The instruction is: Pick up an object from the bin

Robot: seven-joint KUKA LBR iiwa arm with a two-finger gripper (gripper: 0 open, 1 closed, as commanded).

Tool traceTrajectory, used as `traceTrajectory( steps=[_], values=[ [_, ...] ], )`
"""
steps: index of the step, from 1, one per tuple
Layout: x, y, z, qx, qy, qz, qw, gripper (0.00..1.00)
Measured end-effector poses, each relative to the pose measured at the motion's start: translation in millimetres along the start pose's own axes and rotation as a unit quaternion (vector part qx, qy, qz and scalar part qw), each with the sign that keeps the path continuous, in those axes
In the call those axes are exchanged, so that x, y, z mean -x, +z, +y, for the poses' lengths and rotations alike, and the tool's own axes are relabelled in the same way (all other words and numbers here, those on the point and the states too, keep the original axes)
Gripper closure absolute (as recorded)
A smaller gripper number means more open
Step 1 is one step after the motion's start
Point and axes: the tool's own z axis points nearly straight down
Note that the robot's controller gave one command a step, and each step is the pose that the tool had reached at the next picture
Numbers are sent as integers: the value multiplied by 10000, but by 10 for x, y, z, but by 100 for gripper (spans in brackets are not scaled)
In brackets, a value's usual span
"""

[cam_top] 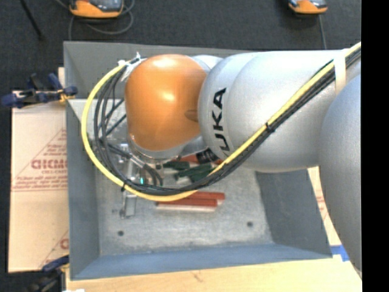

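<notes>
Reaching arm: I see the silver arm (273, 120) coming in over the right edge of the grey bin (182, 257) and covering most of its far half.
Wrist: an orange cover (161, 102) sits over it, toward the bin's far-left corner. A loop of black and yellow cables (97, 157) hangs round the cover and sweeps down toward the middle of the bin floor.
Gripper: I make out the gripper (127, 210) as a small grey metal piece just below the cable loop, near the bin's left wall. It is low over the floor, and I cannot tell whether it touches.
Gripper state: I cannot tell whether it is spread or pressed together; the cables and wrist hide too much of it.
Nearest thing: a flat red-orange bar (188, 201) lies on the floor just beside the gripper, on the side toward the bin's right wall. Its long side runs along the near wall, well apart from it, and its far edge slips under the cable loop.
Other thing: a dark green piece (191, 172) pokes out from under the arm, just beyond the bar toward the far wall — too hidden for me to tell its kind.
</notes>
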Motion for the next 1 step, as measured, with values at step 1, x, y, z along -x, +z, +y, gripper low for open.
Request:
traceTrajectory(
  steps=[1],
  values=[
    [1033,1742,-358,-15,-862,-31,9963,0]
  ],
)
